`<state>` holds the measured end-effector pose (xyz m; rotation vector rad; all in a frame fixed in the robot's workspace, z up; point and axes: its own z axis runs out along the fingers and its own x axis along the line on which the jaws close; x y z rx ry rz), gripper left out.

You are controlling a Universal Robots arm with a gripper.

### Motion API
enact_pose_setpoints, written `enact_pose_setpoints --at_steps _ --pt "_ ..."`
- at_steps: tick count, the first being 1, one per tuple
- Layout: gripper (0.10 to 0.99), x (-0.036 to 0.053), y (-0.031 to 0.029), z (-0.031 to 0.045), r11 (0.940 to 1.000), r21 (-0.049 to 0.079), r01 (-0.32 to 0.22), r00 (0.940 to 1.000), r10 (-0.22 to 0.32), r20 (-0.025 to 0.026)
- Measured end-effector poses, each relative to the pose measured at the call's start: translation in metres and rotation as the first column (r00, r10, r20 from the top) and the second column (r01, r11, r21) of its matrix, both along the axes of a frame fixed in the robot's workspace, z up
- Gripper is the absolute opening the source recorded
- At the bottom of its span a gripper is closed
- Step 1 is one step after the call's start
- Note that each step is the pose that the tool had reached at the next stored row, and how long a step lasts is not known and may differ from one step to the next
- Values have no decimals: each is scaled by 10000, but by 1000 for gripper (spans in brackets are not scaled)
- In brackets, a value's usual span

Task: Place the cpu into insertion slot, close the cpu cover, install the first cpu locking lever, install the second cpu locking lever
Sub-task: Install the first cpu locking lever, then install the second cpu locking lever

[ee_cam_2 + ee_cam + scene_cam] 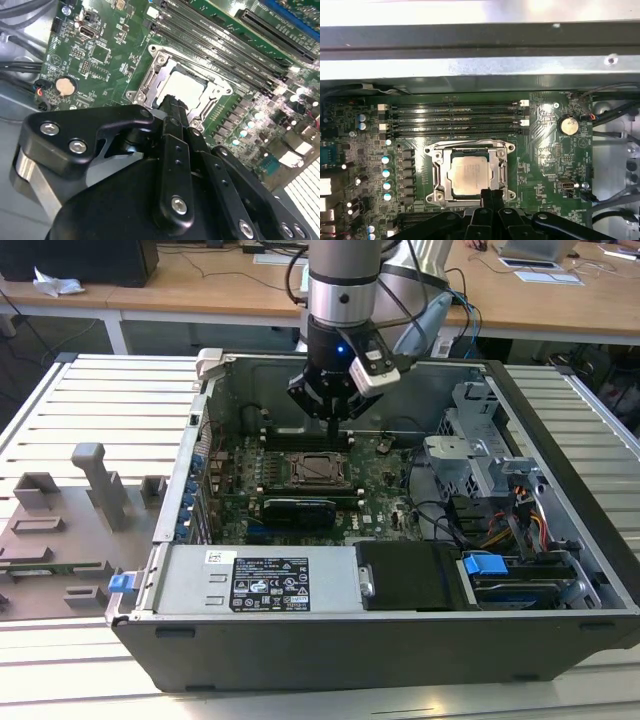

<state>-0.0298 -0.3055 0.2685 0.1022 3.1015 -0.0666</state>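
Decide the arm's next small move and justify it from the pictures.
Probably lower the shut gripper onto the near edge of the cpu cover. The cpu is already seated, the cover lies flat around it, and the fingertips hover well clear of that edge.

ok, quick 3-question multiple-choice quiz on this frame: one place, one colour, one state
1. Where is the chip?
A. on the board, inside the metal frame
B. on the slatted table
C. on the power supply

2. What colour is the board?
A. blue
B. green
C. red

3. How does the metal frame stand?
A. upright
B. flat around the chip
C. taken off

Answers: 1 A, both wrist views show it seated there. 2 B, the board is green throughout. 3 B, the frame lies level around the chip's edges.
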Motion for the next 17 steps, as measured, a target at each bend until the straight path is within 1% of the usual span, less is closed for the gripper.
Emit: enact_pose_setpoints --at_steps 3,6,14,16,17 --pt "106 0 0 66 10000 -7 -1 10000 1 0" --pt "106 0 0 100 10000 -14 -1 10000 1 0" --pt "106 -1 -2 109 10000 -16 0 10000 0 -1" --pt "106 -7 -27 108 10000 -15 0 10000 0 -1" --pt "106 -14 -70 107 10000 -14 0 10000 0 0"
